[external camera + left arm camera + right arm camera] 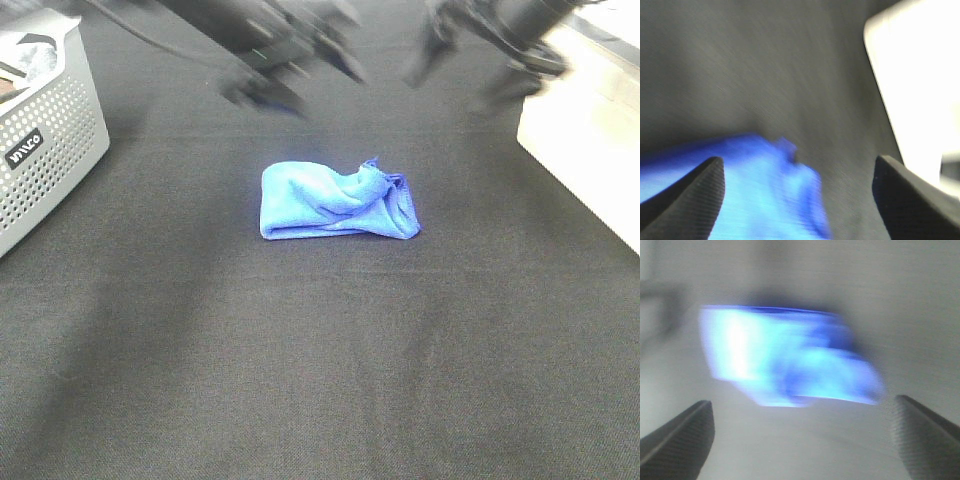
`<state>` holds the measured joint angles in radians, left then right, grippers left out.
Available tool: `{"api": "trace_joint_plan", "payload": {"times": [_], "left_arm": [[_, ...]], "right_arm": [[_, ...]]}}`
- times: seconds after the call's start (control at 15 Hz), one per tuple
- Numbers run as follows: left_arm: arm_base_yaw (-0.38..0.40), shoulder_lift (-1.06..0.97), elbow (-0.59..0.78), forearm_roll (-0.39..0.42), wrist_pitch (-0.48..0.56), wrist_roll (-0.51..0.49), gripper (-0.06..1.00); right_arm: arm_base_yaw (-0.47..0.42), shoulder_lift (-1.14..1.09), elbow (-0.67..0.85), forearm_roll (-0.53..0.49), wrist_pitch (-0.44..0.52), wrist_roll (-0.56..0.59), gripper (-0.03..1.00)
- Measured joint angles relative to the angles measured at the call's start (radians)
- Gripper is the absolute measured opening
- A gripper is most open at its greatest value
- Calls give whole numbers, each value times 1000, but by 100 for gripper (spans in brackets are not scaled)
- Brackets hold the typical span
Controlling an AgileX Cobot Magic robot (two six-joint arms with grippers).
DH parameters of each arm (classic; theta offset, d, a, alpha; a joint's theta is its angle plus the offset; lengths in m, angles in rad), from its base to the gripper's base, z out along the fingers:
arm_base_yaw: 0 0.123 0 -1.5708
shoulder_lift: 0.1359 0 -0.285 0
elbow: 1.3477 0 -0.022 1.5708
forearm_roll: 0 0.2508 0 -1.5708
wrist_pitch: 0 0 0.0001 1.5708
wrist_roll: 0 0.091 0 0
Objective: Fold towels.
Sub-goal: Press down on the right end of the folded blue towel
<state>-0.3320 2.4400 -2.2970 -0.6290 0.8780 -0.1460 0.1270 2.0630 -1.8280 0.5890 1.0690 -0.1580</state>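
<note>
A blue towel (pixel 338 203) lies folded in a rumpled bundle on the black table cloth (pixel 300 350), near the middle. It also shows blurred in the left wrist view (pixel 765 190) and in the right wrist view (pixel 790 357). My left gripper (pixel 290 85) is raised at the back, left of centre, blurred by motion; its fingers (pixel 695 195) stand wide apart with nothing between them. My right gripper (pixel 465 75) is raised at the back right, also blurred; its fingers (pixel 677 440) stand wide apart and empty. Both are apart from the towel.
A grey perforated basket (pixel 45 140) stands at the left edge. A white block (pixel 590 150) sits at the right edge, also in the left wrist view (pixel 920 80).
</note>
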Motion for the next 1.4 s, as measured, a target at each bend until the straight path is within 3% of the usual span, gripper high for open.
{"api": "trace_joint_plan", "payload": {"times": [0.13, 0.2, 0.33, 0.6, 0.73, 1.13, 1.4], "left_arm": [[76, 0, -49, 0, 67, 5, 77], [76, 0, -49, 0, 67, 5, 77], [135, 0, -68, 1, 103, 5, 77], [167, 0, -68, 5, 145, 31, 77], [167, 0, -68, 5, 163, 38, 77], [167, 0, -68, 5, 194, 40, 77], [167, 0, -68, 5, 196, 40, 77]], "right_arm": [[1, 27, 2, 199, 15, -87, 89], [1, 27, 2, 199, 15, -87, 89], [33, 85, 2, 358, 30, -172, 89], [163, 204, 2, 462, -24, -234, 89], [150, 277, 2, 456, -41, -247, 89], [68, 315, 7, 298, -53, -220, 87], [45, 296, 7, 71, -65, -78, 87]]}}
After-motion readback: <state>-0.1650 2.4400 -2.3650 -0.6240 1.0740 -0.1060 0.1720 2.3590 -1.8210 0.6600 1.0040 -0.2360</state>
